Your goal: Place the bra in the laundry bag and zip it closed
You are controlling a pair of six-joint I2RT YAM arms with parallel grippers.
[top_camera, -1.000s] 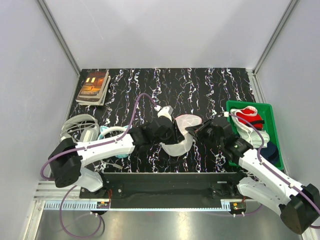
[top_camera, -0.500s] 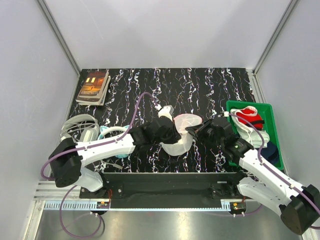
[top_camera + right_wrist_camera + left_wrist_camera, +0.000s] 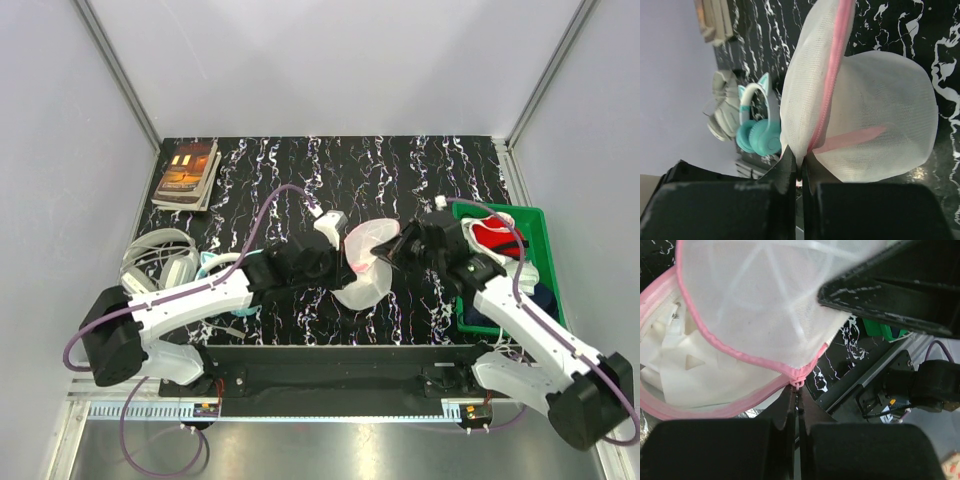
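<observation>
- Top external view, far left: a stack of books lies at the back corner of the worktop. Nearer the arms sit grey headphones, with teal headphones just beside them.
- The left arm reaches across in front of both headphones towards the middle.
- Left end effector: its fingers are pressed together, pinching the zip pull on the pink trim. A black finger of the other arm blocks the upper right of this wrist view.
- The laundry bag is in the middle of the worktop, held between the two arms. It is partly open, one mesh half tilted up over the other.
- Right end effector: its fingers are closed tight on the bag's pink-trimmed rim, and the mesh fills the middle of its view.
- Far right: a green bin holds red and white clothes. The right arm crosses over its near part.
</observation>
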